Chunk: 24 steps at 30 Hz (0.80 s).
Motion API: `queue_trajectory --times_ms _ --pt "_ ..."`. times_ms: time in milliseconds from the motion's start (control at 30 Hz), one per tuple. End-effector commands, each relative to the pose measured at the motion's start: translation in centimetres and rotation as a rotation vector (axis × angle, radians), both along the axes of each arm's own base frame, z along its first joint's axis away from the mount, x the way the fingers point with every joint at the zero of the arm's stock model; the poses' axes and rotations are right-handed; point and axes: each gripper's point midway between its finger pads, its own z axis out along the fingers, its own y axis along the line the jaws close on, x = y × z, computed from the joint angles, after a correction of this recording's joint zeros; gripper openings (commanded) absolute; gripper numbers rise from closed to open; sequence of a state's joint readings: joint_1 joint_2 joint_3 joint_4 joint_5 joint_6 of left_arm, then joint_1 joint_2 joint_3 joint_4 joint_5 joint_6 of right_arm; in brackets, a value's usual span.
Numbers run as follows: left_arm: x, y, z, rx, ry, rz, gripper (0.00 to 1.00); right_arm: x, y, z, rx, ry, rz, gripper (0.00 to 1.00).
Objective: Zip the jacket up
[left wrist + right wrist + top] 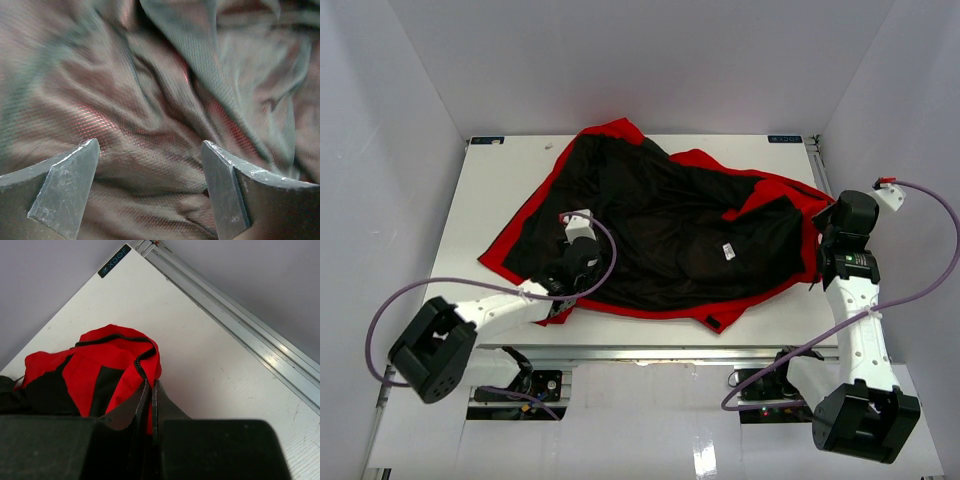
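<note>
White tabletop (500, 190) fills mid-frame, and on it I count one jacket (660, 240), centred, black lining up. Of my two tools, the left gripper (150, 146) hangs spread over the lining. The right gripper (151, 386) pinches the jacket's red edge at frame right.

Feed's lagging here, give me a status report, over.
Left gripper open above lining. Right gripper shut on jacket, red edge. Jacket spread open, unzipped. No obstruction seen.

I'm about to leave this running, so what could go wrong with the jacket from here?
The jacket lies lining-up and bunched, so its zipper sides may not line up. The right jaws pinch only a thin red edge, which could slip out. The left jaws, open over loose lining, may grab that instead of zipper.
</note>
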<state>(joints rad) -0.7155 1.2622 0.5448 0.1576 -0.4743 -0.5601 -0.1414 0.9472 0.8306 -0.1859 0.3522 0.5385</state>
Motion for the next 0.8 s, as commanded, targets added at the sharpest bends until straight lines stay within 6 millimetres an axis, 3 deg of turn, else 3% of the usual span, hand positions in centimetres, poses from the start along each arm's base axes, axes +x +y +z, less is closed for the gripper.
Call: queue_trajectory --times_ms 0,133,200,300,400,500,667,767 --pt "0.1 -4.8 -1.6 -0.117 0.085 -0.149 0.91 0.1 0.7 2.9 -0.035 -0.070 0.062 0.08" --pt "0.7 -7.8 -3.9 -0.135 0.152 -0.212 0.88 0.8 4.6 3.7 -0.012 -0.081 0.295 0.08" --pt "0.9 -7.4 -6.3 -0.081 0.205 -0.178 0.86 1.1 7.5 4.3 0.015 -0.097 0.440 0.08" --pt "1.5 -7.2 -6.1 -0.060 0.200 -0.148 0.87 0.7 14.2 5.2 0.011 -0.105 0.677 0.08" --pt "2.0 -7.7 -2.9 -0.078 0.162 -0.168 0.87 -0.1 19.1 5.5 -0.024 -0.089 0.772 0.08" --pt "2.2 -7.7 0.8 -0.093 0.113 -0.172 0.88 -2.4 24.9 4.7 0.001 -0.090 0.918 0.08" --pt "1.7 -5.8 6.5 -0.128 0.008 -0.135 0.91 -5.9 32.4 1.1 0.056 -0.063 1.093 0.08" --pt "0.7 -5.5 7.9 -0.160 -0.020 -0.164 0.92 -7.2 36.0 -0.6 0.040 -0.042 1.166 0.08"
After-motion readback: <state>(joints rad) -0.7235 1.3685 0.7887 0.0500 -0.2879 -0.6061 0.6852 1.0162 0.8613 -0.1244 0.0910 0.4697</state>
